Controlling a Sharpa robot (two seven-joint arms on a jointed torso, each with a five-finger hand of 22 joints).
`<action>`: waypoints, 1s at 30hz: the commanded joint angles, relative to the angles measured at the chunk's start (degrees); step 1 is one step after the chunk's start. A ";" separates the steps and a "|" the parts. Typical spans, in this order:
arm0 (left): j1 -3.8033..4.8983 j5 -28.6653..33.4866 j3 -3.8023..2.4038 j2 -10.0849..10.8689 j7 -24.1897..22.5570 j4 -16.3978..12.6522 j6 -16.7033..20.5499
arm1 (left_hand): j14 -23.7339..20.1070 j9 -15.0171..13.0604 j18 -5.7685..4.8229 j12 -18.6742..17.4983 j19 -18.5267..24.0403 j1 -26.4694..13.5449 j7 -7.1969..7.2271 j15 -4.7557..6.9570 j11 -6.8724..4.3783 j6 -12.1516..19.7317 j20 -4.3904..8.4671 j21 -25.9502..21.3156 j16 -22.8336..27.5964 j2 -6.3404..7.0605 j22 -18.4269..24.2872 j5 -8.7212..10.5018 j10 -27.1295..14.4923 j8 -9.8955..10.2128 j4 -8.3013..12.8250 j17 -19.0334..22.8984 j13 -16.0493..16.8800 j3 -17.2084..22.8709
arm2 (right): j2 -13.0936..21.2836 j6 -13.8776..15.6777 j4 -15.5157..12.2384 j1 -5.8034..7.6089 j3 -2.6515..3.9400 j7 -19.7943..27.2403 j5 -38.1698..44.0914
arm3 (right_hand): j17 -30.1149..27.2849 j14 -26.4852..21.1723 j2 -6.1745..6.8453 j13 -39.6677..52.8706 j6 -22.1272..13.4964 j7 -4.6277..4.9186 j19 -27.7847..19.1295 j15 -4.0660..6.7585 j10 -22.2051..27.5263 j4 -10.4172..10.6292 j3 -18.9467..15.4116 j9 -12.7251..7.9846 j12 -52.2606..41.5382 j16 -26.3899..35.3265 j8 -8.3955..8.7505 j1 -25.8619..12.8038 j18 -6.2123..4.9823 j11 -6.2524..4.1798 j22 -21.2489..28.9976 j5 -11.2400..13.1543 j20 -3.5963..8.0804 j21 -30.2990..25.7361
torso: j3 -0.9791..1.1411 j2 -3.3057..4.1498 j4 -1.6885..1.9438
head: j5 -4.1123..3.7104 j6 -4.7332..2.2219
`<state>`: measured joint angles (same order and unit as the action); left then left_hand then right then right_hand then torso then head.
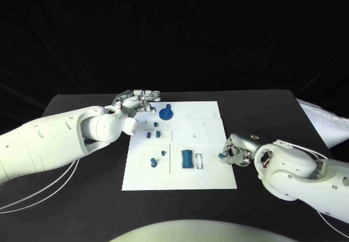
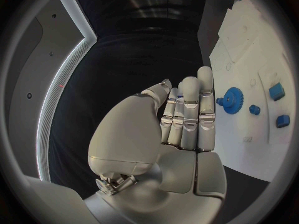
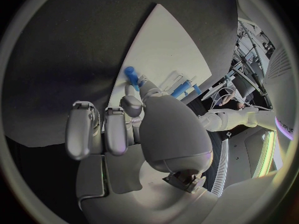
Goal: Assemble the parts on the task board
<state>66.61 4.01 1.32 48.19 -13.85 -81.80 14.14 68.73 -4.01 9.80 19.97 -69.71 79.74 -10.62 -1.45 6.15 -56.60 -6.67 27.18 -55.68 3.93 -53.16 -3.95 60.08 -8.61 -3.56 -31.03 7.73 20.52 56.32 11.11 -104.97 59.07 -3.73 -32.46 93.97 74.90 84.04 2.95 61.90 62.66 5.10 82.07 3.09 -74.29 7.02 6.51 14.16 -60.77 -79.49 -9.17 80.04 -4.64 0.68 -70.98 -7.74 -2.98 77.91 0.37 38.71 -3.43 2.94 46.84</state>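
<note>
Black tabletop (image 1: 80,191), white board (image 1: 211,166) at its middle. On the board: blue gear (image 1: 166,114) near the far edge; small blue pieces (image 1: 153,134) below it; one piece (image 1: 153,162) nearer the front left; blue cylinder (image 1: 187,159) beside a white bar (image 1: 198,161). Left hand (image 1: 136,101) at the board's far left corner, just beside the gear, fingers (image 2: 190,114) straight and together, holding nothing. Right hand (image 1: 236,154) at the board's right edge, fingers curled, pinching a blue peg (image 3: 131,76) at the tips.
</note>
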 commanded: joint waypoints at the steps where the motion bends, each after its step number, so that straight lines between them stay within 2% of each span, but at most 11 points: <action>1: -0.01 -0.36 -0.04 -0.14 -0.60 -0.04 -0.85 | -0.53 0.07 0.59 0.36 -0.13 -0.49 -0.05 0.01 0.08 0.41 -0.43 -0.33 -0.02 -0.23 0.11 0.27 -0.50 -0.34 -0.07 0.08 0.09 -0.38 | -0.29 -7.56 0.67 -0.89 -0.69 -1.31 2.94 | 2.56 3.52 -0.24 -0.06 0.59 0.01 0.02 0.37 0.34 -0.29 0.04 -0.02 0.24 -0.08 -0.30 0.53 0.60 -0.20 -0.06 0.02 0.13 0.29 | -0.06 -0.02 -0.03 | -0.14 0.03; 6: -0.01 -0.44 -0.04 -0.14 -0.49 -0.01 -1.01 | -0.53 0.07 0.59 0.36 -0.13 -0.49 -0.05 0.01 0.08 0.41 -0.43 -0.33 -0.02 -0.23 0.11 0.27 -0.50 -0.34 -0.07 0.08 0.09 -0.38 | -0.48 -7.67 0.75 -0.95 -0.69 -1.44 3.11 | 2.62 3.54 -0.50 -0.47 1.04 -0.24 0.09 0.48 0.13 1.14 -0.23 0.15 0.97 -0.08 -0.50 -1.77 0.62 -0.37 -0.19 -2.93 0.20 0.37 | -0.01 -0.07 0.03 | -0.33 -0.23; 10: -0.01 -0.49 -0.04 -0.17 -0.43 0.00 -1.12 | -0.53 0.07 0.59 0.36 -0.13 -0.49 -0.05 0.01 0.08 0.41 -0.43 -0.33 -0.02 -0.23 0.11 0.27 -0.50 -0.34 -0.07 0.08 0.09 -0.38 | -0.56 -5.87 0.63 -0.97 -0.68 -1.50 2.77 | 2.78 3.60 -0.83 -0.17 1.33 -0.46 0.20 0.65 -0.38 1.91 -0.09 0.27 0.84 -0.19 -0.65 -2.80 0.64 -0.56 -0.34 -4.78 0.34 0.47 | -0.07 -0.04 0.12 | -0.13 -0.16; 14: -0.01 -0.50 -0.04 -0.17 -0.43 0.04 -1.12 | -0.53 0.07 0.59 0.36 -0.13 -0.49 -0.05 0.01 0.08 0.41 -0.43 -0.33 -0.02 -0.23 0.11 0.27 -0.50 -0.34 -0.07 0.08 0.09 -0.38 | -0.49 -2.07 0.11 -0.97 -0.67 -1.47 1.35 | 3.00 3.67 -1.50 0.23 1.59 -0.67 0.27 0.80 -0.83 2.20 0.45 0.38 0.53 -0.38 -0.81 -2.95 0.64 -0.76 -0.40 -5.92 0.49 0.52 | -0.02 -0.06 0.08 | 0.02 -0.16; 16: -0.01 -0.51 -0.04 -0.17 -0.44 0.07 -1.11 | -0.53 0.07 0.59 0.36 -0.13 -0.49 -0.05 0.01 0.08 0.41 -0.43 -0.33 -0.02 -0.23 0.11 0.27 -0.50 -0.34 -0.07 0.08 0.09 -0.38 | -0.38 0.88 -0.40 -0.97 -0.64 -1.38 0.16 | 3.05 3.69 -1.78 0.33 1.63 -0.72 0.28 0.86 -0.98 2.34 0.66 0.41 0.47 -0.42 -0.84 -3.06 0.64 -0.81 -0.40 -6.20 0.54 0.52 | 0.02 -0.08 0.06 | 0.04 -0.19; 20: -0.02 -0.51 -0.04 -0.20 -0.43 0.09 -1.13 | -0.53 0.07 0.59 0.36 -0.13 -0.49 -0.05 0.01 0.08 0.41 -0.43 -0.33 -0.02 -0.23 0.11 0.27 -0.50 -0.34 -0.07 0.08 0.09 -0.38 | -0.05 6.98 -1.54 -0.89 -0.48 -0.80 -3.73 | 3.07 3.70 -2.26 0.39 1.62 -0.77 0.26 0.93 -1.15 2.91 0.95 0.46 0.53 -0.43 -0.84 -3.66 0.61 -0.84 -0.29 -6.66 0.64 0.46 | -0.04 -0.04 0.07 | -0.05 -0.21; 24: -0.02 -0.51 -0.04 -0.22 -0.39 0.06 -1.30 | -0.53 0.07 0.59 0.36 -0.13 -0.49 -0.05 0.01 0.08 0.41 -0.43 -0.33 -0.02 -0.23 0.11 0.27 -0.50 -0.34 -0.07 0.08 0.09 -0.38 | -0.01 11.66 -2.25 -0.75 -0.37 -0.02 -9.02 | 3.24 3.74 -2.47 0.72 1.59 -0.80 0.31 0.99 -1.41 3.18 1.19 0.48 0.27 -0.58 -0.82 -3.93 0.62 -0.89 -0.36 -7.30 0.72 0.50 | -0.06 0.02 0.03 | 0.02 -0.25; 27: -0.02 -0.51 -0.04 -0.23 -0.37 0.03 -1.45 | -0.56 0.07 0.59 0.43 -0.13 -0.47 -0.06 0.01 0.08 0.44 -0.44 -0.38 -0.04 -0.26 0.15 0.26 -0.56 -0.39 -0.04 0.12 0.10 -0.40 | -0.38 13.27 -2.31 -0.67 -0.32 0.50 -13.96 | 3.36 3.77 -2.68 0.92 1.54 -0.78 0.38 1.01 -1.63 3.94 1.29 0.52 0.19 -0.67 -0.78 -4.92 0.65 -0.88 -0.49 -8.14 0.79 0.58 | -0.03 0.00 0.01 | 0.03 -0.27; 30: -0.02 -0.51 -0.04 -0.24 -0.37 0.02 -1.45 | -0.56 0.07 0.59 0.43 -0.13 -0.47 -0.06 0.01 0.08 0.44 -0.44 -0.38 -0.04 -0.26 0.15 0.26 -0.56 -0.39 -0.04 0.12 0.10 -0.40 | -0.83 13.51 -2.31 -0.65 -0.31 0.72 -16.55 | 3.37 3.77 -2.68 0.94 1.54 -0.79 0.39 1.02 -1.65 4.09 1.35 0.54 0.22 -0.68 -0.78 -5.12 0.66 -0.89 -0.51 -8.46 0.81 0.59 | 0.00 0.01 0.03 | 0.09 -0.15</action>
<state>66.58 3.82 1.32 48.07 -13.82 -81.69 13.90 68.73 -4.01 9.79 20.21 -69.71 79.74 -10.62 -1.45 6.33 -56.60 -6.67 27.18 -55.68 3.93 -53.10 -3.95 59.90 -8.61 -3.53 -31.00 7.75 20.49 55.69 21.31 -107.17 58.42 -4.04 -32.58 83.82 74.94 83.82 0.24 62.78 63.84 4.26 82.49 3.72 -75.42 10.77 7.84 14.69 -60.40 -79.94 -9.77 75.31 -4.80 -0.24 -71.41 -15.89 -2.56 78.14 0.34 38.69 -3.41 2.97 46.58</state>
